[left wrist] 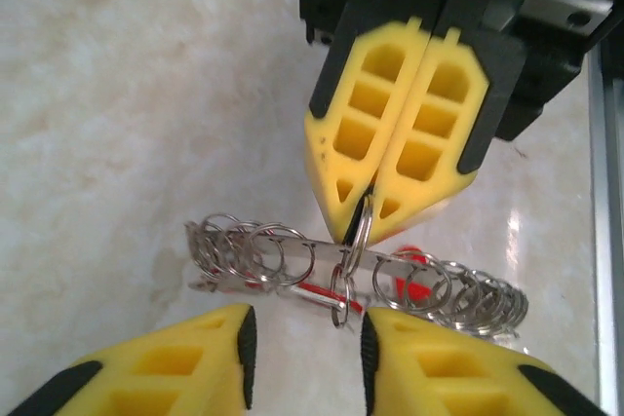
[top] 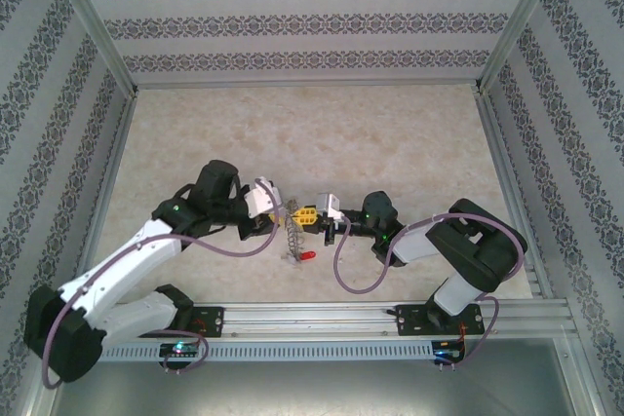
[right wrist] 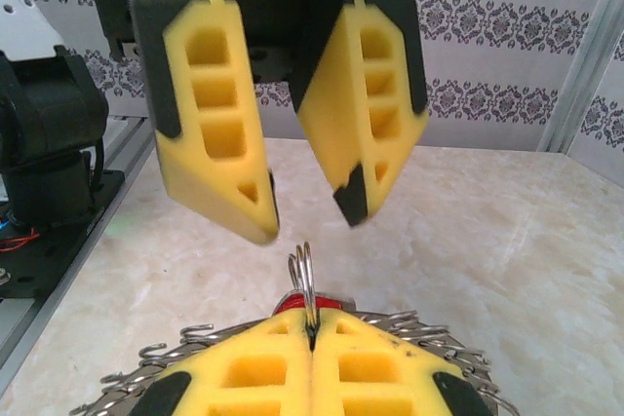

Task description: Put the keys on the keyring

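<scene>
While the right hand (right wrist: 310,333) pinches shut on a loop of the spiky silvery metal keyring (left wrist: 283,255), the left hand (left wrist: 304,323) gapes empty, and the small red-headed key (left wrist: 414,287) hangs from the keyring.

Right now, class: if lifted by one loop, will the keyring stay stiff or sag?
Probably stays stiff: the keyring is a straight metal bar fringed with wire loops. Possibly slips: the right gripper pinches just one thin shiny loop.

I work in a lab test booth: grey damask-striped wallpaper panels (top: 312,21) in silvery aluminium framing (top: 292,319) around my beige marble-look tabletop (top: 312,133).
</scene>
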Robot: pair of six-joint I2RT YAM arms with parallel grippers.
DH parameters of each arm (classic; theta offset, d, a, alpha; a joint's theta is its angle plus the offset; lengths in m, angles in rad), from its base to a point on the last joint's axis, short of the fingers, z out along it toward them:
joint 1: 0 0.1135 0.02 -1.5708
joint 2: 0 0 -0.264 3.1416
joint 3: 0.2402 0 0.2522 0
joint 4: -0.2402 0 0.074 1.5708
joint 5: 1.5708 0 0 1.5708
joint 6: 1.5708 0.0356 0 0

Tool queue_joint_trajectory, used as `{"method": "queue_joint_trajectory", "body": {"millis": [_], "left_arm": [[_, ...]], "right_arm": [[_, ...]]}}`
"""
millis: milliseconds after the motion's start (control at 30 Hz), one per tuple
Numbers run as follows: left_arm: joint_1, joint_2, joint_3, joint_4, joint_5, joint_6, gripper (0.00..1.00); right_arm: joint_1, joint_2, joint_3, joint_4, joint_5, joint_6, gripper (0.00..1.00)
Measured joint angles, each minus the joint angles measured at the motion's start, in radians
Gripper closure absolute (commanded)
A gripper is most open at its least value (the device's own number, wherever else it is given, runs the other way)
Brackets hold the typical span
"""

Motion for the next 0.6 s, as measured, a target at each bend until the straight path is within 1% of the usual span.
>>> {"method": "queue_joint_trajectory", "body": {"millis": [67,167,267,400,467,600], "left_arm": [[0.0,-0.05,-0.04,0.051,-0.001,-0.019,0.6],[0.0,-0.077,-0.067,0.1,0.0,-0.035,0.61],[0.0,-0.067,-0.07,0.131,0.006,-0.043,0.67],[0.0,-0.023,-0.07,0.158,0.029,-0.044,0.78],[0.0,0.0,-0.07,0.161,0.037,-0.04,0.8],[0.0,0.023,-0.07,0.161,0.039,-0.029,0.87]], "right_arm": [[0.0,0.0,0.0,0.001,0.0,0.0,1.0],[0.0,0.0,0.0,0.002,0.0,0.0,1.0],[0.0,0.0,0.0,0.002,0.0,0.0,1.0],[0.0,0.0,0.003,0.004,0.0,0.001,1.0],[0.0,0.0,0.004,0.005,0.0,0.001,1.0],[0.0,0.0,0.004,0.001,0.008,0.004,1.0]]}}
